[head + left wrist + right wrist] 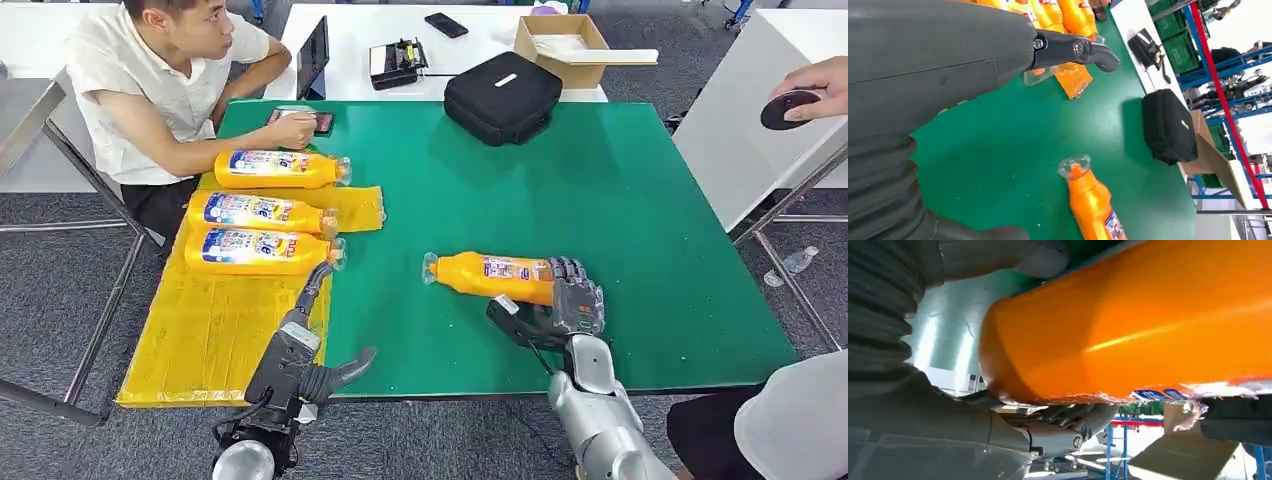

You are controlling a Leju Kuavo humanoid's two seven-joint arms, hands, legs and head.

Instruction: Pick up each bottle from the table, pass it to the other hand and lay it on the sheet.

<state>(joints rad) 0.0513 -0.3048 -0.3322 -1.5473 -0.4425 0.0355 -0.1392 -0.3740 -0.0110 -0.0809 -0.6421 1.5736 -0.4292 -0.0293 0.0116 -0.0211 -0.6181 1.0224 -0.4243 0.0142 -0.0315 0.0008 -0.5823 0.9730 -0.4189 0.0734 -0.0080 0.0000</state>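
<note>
Closest in, the right robot hand [568, 300] wraps the base end of an orange bottle [490, 276], fingers [570, 272] curled over the far side and thumb on the near side; in the right wrist view the bottle's [1128, 325] body sits tight between thumb and fingers. Whether it is lifted or resting on the green desk [600, 200] I cannot tell. Its long axis runs across the robot's front, the clear cap [431, 266] pointing away from the right robot hand toward the left one. The left robot hand [318, 345] holds nothing, fingers spread, thumb out, over the edge of the yellow sheet [200, 330]. Just beyond its fingertips three more bottles [260, 212] lie side by side on the sheet, caps toward the right robot hand. Farther off are a black bag [503, 95] and a seated person [150, 80].
</note>
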